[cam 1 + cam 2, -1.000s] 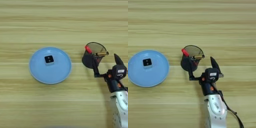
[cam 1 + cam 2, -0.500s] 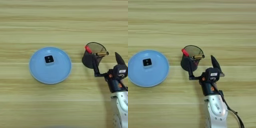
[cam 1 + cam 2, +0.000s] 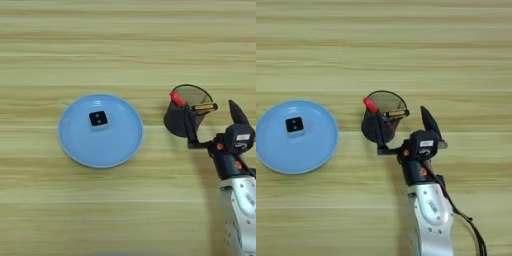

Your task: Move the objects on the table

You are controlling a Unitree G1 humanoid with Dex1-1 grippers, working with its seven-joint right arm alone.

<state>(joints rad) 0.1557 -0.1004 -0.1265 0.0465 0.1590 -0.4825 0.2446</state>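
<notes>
Tool [image 3: 406, 131] spread wide, one finger against the mesh cup [image 3: 381, 125]; inside, red pen [image 3: 370, 105] and screwdriver [image 3: 395, 114]: light, stiff, best pinched mid-shaft.

Right hand [image 3: 404, 129] low over table — black fingers spread wide.

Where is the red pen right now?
The red pen stands in the black mesh cup, its tip poking over the left rim, beside the screwdriver. The cup is right of the blue plate, close by the gripper.
</notes>
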